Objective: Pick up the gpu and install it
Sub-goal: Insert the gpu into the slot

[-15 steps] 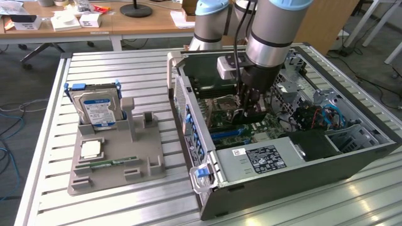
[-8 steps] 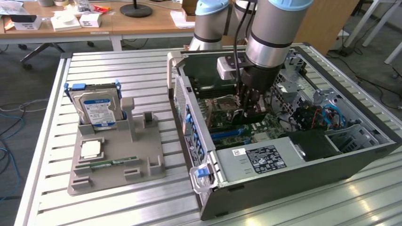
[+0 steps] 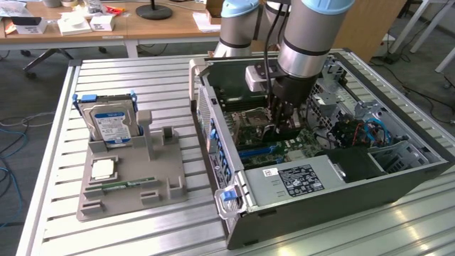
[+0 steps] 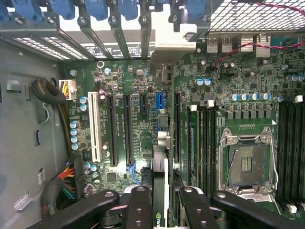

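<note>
Exterior view, left to right. Well off to the exterior view's left of the end effector (image 3: 282,124), a grey holder (image 3: 167,160) lies on the slatted counter (image 3: 142,74). A hard drive (image 3: 110,125) stands upright in the holder, with a green memory stick (image 3: 128,184) lying flat nearer the camera.

Just left of the end effector is the near wall of the open computer case (image 3: 341,197). I see the arm reaching down into the case, with the end effector low over the motherboard (image 3: 249,133). The grey power supply (image 3: 299,178) sits in front of it, toward the camera.

Wrist view: the end effector (image 4: 164,210) is narrowed onto the graphics card (image 4: 160,176). The card is seen edge-on and is pinched between the two black fingers (image 4: 140,205). It hangs directly below the end effector, over the motherboard's row of long slots, in line with the blue slot (image 4: 159,102). I cannot tell whether its lower edge touches the slot.
</note>
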`<state>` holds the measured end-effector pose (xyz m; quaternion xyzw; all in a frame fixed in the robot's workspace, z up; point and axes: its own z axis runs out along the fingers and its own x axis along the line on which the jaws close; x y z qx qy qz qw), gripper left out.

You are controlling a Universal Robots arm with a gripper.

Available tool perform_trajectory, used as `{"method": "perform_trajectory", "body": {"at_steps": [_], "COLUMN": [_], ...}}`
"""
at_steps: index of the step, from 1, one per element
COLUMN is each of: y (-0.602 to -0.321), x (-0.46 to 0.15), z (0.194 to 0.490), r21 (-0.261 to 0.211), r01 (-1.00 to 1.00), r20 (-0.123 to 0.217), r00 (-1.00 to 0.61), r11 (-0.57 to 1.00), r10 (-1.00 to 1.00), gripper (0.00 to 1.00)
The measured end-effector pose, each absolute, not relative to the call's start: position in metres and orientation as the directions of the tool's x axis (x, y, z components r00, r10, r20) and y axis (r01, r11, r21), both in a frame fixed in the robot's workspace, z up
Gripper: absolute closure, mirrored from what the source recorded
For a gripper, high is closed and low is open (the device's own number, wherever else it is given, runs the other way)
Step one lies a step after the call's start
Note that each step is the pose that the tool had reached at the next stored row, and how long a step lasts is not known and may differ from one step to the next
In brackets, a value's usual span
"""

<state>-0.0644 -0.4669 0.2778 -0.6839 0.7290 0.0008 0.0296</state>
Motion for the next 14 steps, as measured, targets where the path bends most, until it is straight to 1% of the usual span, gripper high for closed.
{"method": "perform_trajectory", "body": {"at_steps": [14], "y": [-0.4669], "x": [-0.0644], "z": [0.2752], "r21": [-0.039], "r01": [-0.997], "r20": [-0.044], "r00": [-0.063], "r11": [0.065], "r10": [-0.997], "gripper": [0.74]}}
